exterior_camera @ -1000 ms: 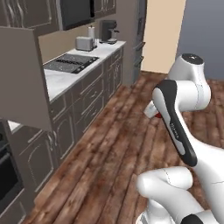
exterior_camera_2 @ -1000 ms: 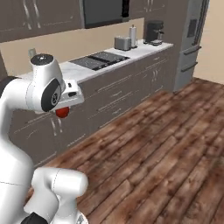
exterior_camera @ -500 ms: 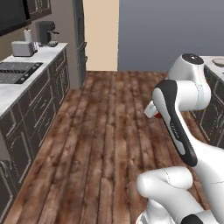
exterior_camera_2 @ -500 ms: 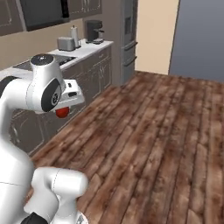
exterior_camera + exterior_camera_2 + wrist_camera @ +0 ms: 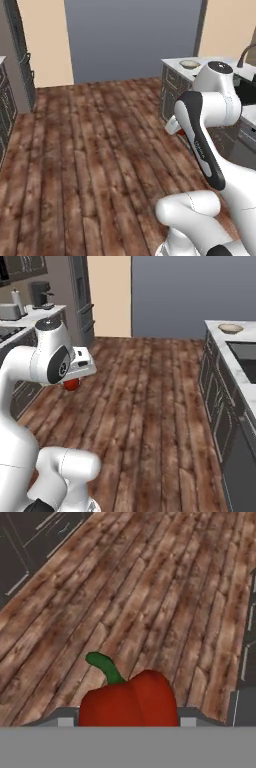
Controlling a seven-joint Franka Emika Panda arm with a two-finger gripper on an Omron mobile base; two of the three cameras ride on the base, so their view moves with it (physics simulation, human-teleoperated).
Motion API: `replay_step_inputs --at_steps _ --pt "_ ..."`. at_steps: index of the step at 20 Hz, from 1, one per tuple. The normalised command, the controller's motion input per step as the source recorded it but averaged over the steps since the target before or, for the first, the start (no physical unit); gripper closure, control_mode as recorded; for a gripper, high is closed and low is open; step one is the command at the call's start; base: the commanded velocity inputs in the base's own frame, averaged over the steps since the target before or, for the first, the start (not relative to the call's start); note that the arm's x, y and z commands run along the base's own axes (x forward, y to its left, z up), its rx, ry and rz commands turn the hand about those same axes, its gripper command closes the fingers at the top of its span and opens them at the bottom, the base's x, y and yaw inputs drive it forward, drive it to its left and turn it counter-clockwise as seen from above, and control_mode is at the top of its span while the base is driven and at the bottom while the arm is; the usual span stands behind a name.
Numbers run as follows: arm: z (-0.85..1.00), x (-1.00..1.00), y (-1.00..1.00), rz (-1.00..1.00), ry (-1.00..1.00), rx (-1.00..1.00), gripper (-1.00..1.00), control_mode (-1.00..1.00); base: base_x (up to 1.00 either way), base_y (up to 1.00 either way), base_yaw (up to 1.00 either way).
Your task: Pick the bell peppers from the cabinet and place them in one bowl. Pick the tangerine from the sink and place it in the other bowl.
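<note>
One bell pepper [image 5: 128, 698] clamped in gripper [image 5: 128, 719], arm folded.

Flat, even rendered light with no clear source; shadows are faint. The wooden floor [image 5: 90, 150] looks soft and slightly blurred, without glare.

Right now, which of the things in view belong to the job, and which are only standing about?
Belong to the job:
- bell pepper, held in the jaws
- tan bowl on the counter
- sink next to that bowl

Only standing about:
- coffee machine
- toaster
- fridge
- wooden floor
</note>
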Motion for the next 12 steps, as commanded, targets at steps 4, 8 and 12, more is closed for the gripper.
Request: replay_step_inputs --at_steps 4,8,12 --pt "0.0 0.0 0.0 0.0 0.0 0.0 1.0 1.0 0.33 -0.21 -0.51" --pt "0.0 0.0 0.0 0.0 0.0 0.0 1.0 1.0 0.66 -0.14 -0.52" --pt "0.0 0.0 0.0 0.0 0.0 0.0 1.0 1.0 0.89 -0.09 -0.52"
